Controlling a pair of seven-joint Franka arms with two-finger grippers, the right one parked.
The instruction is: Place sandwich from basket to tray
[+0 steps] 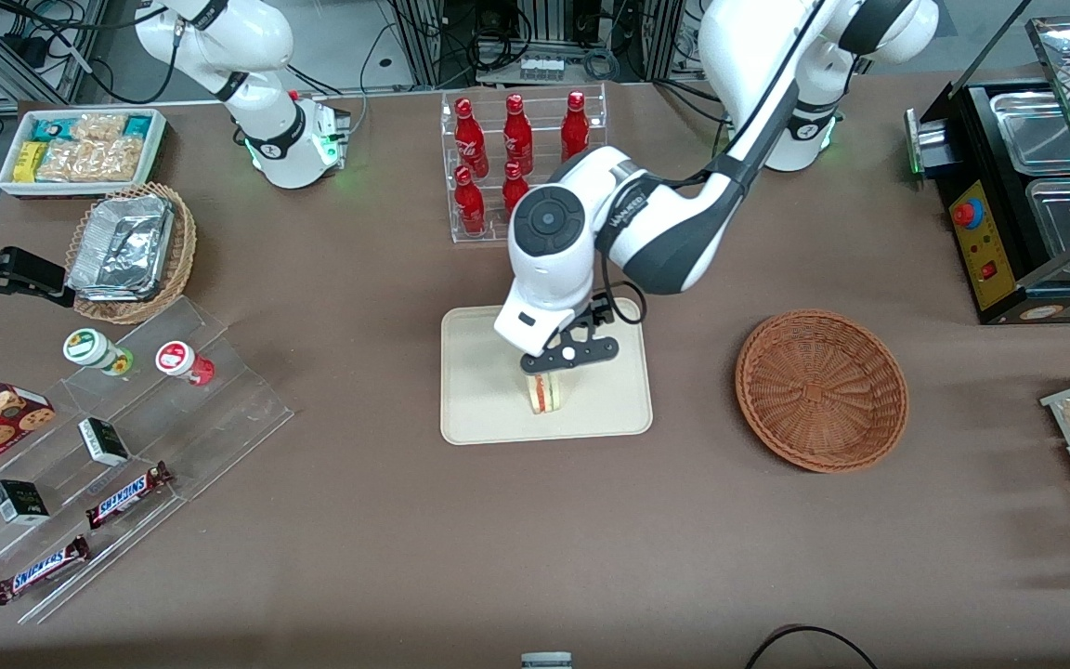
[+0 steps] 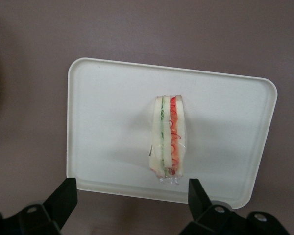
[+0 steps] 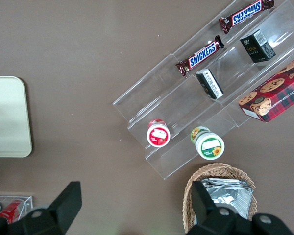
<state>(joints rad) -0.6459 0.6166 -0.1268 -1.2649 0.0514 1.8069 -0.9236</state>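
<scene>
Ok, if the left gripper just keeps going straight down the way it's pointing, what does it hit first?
Most likely the sandwich. The open gripper hangs directly above it, fingers spread wider than the wedge, which stands on the tray. Depth is unclear, so they might straddle it and reach the tray.

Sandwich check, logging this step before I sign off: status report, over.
Gripper open, directly above the sandwich. Sandwich standing on its edge on the tray, released. Basket has nothing in it. Nothing in the way.
</scene>
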